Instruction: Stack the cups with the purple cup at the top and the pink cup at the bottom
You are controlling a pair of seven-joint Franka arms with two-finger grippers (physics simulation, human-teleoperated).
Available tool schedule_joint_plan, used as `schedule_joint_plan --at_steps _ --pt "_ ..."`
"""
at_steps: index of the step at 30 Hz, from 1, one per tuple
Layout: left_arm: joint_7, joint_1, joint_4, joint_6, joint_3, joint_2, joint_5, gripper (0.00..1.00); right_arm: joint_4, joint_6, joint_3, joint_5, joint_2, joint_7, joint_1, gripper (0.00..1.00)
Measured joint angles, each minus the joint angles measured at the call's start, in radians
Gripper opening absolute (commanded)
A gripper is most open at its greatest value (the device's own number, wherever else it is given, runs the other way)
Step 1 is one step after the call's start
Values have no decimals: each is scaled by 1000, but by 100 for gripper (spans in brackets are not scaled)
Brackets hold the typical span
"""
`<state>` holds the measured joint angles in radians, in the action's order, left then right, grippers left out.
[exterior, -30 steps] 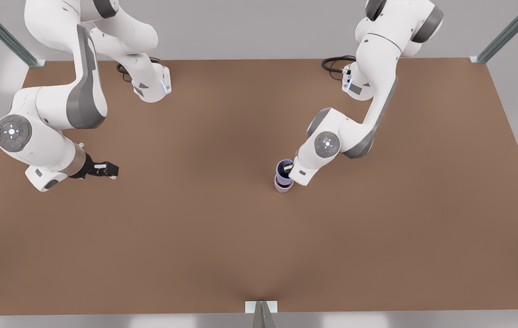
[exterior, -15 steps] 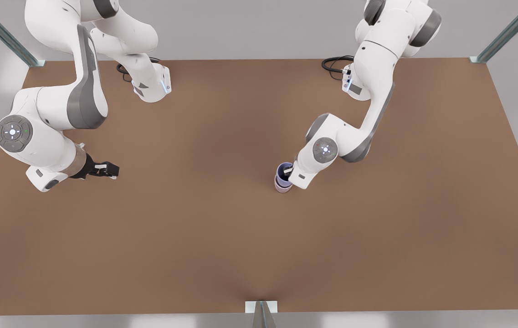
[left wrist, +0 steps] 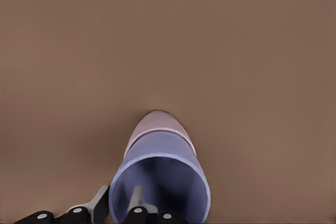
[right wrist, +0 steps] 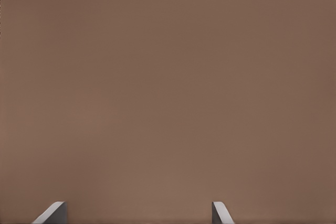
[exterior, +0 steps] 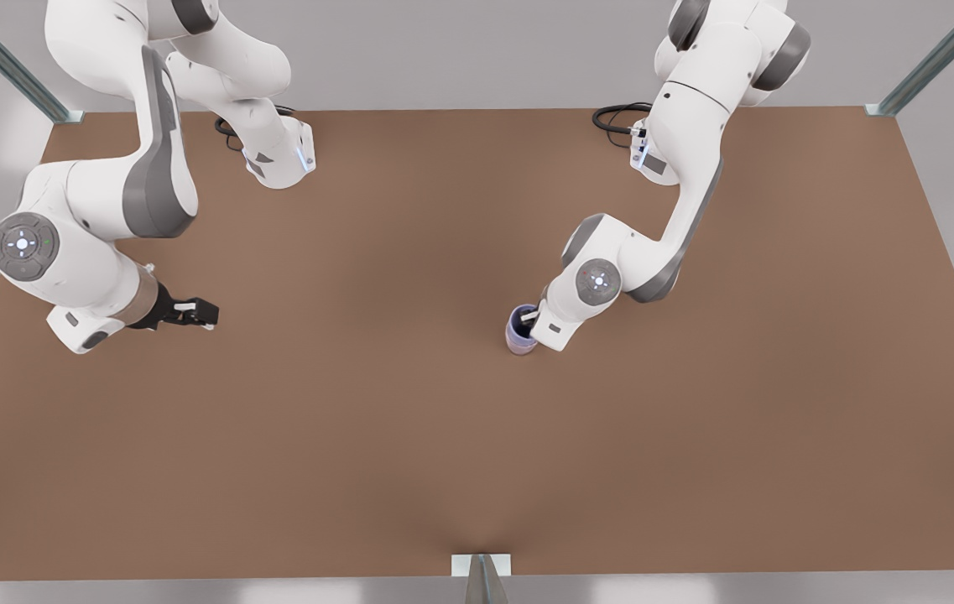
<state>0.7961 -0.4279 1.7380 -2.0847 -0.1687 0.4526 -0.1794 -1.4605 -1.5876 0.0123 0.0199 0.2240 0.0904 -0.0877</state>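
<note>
on the brown worktop (exterior: 409, 436) the purple cup (left wrist: 160, 182) is being seated in the pink cup (left wrist: 157, 124), its wall clamped by the left gripper (left wrist: 118, 205); release is called for next. the right gripper (exterior: 191, 313) waits, fingers apart.

Left gripper (left wrist: 118, 203) pinched — right gripper (right wrist: 137, 211) spread.

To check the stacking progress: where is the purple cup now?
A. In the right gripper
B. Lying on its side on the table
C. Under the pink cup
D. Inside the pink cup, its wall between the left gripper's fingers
D: in the left wrist view the purple cup sits in the pink cup, and the left gripper grips its wall.
</note>
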Motion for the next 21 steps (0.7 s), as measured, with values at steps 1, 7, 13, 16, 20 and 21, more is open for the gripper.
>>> schedule_joint_plan --at_steps 1,7,13,16,20,21 --pt "0 -2 0 2 0 -1 -2 55 -1 0 0 0 0 0 0 100" --pt "23 -1 -1 53 0 -55 -8 100 2 -3 0 0 5 -1 0 100" --pt "-765 43 -375 623 377 -160 24 100 3 -1 0 0 5 -6 2 100" --pt "-918 226 -249 530 226 -288 122 100 2 -3 0 0 5 -5 2 100" --pt "-916 244 -250 542 227 -278 216 100 2 -3 0 0 6 -5 2 100" --pt "-917 244 -250 543 227 -276 227 100 2 -3 0 0 6 -5 2 100"
